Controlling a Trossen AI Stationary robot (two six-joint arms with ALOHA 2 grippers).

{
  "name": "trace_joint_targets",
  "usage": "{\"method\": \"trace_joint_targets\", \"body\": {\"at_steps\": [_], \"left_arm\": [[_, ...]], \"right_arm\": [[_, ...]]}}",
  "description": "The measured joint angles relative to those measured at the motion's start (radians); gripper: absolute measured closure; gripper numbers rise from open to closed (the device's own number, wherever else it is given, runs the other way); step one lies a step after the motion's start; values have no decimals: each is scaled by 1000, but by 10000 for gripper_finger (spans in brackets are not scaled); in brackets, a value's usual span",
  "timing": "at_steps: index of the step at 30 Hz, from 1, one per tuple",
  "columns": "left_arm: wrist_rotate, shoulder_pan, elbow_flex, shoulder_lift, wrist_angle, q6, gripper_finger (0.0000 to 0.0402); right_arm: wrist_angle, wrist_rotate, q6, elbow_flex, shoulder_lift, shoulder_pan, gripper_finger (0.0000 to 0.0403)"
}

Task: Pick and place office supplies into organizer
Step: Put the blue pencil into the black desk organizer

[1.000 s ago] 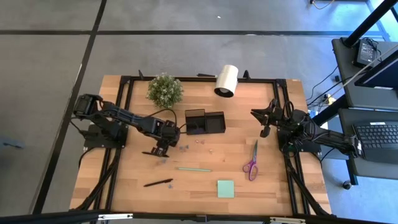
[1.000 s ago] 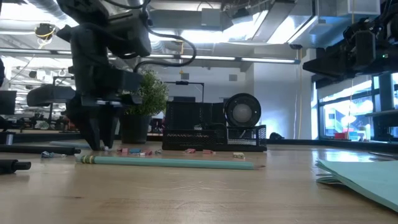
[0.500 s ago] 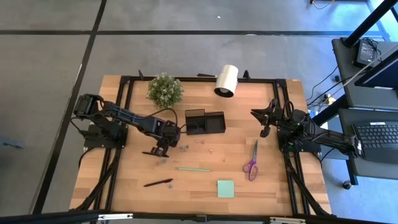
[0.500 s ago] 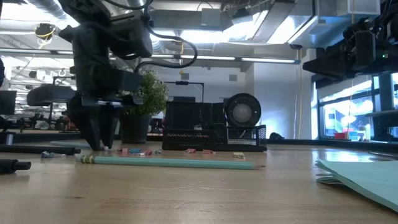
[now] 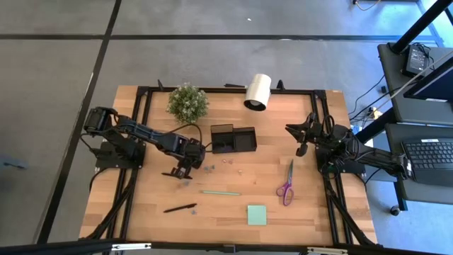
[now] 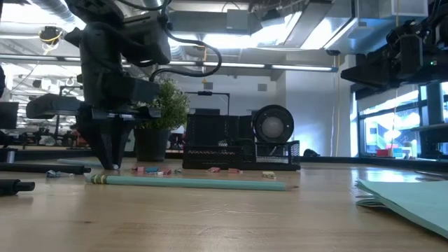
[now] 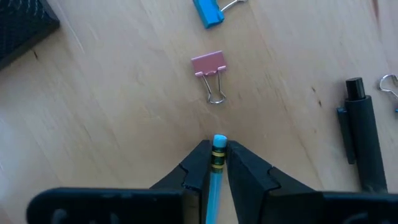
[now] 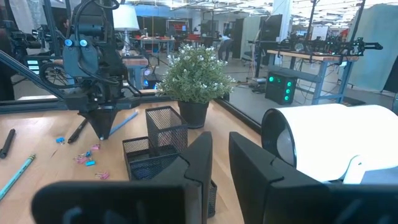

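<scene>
The left gripper [image 7: 217,155] is pressing its jaws around the end of a blue pencil [image 7: 217,171], pinching it just below the eraser tip and its dark band, low over the wooden counter [image 5: 233,177]. Just ahead of the jaws a pink binder clip [image 7: 210,68] is lying flat with its wire loops pointing toward the gripper, a blue clip [image 7: 207,12] is resting farther out, and a black pen [image 7: 362,134] is lying off to one side. Seen from above, the left gripper [image 5: 185,168] is working just beside the organizer [image 5: 233,138], the black mesh tray sitting at the middle of the counter with its taller compartment nearest that arm, while small clips [image 5: 228,161] are lying scattered in front of it. Nearer the front edge, a pale green stick [image 5: 220,192], another black pen [image 5: 180,208], a light green sticky-note pad [image 5: 257,214] and purple-handled scissors [image 5: 287,185] are all lying loose outside the tray. The right gripper [image 5: 301,141] is waiting at the right side of the counter, well apart from the supplies, its jaws [image 8: 221,158] standing narrow with nothing between them. A potted plant [image 5: 187,101] and a white lamp [image 5: 257,92] are standing along the back edge.
</scene>
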Motion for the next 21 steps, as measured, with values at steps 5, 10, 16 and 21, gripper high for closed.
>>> {"method": "trace_joint_targets", "body": {"at_steps": [5,10,16,21], "left_arm": [[-1,0,0,0,0,25,369],[0,0,0,0,2,25,379],[3,0,-1,-4,4,-13,384],[2,0,-10,-53,15,-87,385]], "right_arm": [[0,0,0,0,0,0,343],[0,0,0,0,0,0,343],[0,0,0,0,0,0,343],[0,0,-23,0,0,0,343]]}}
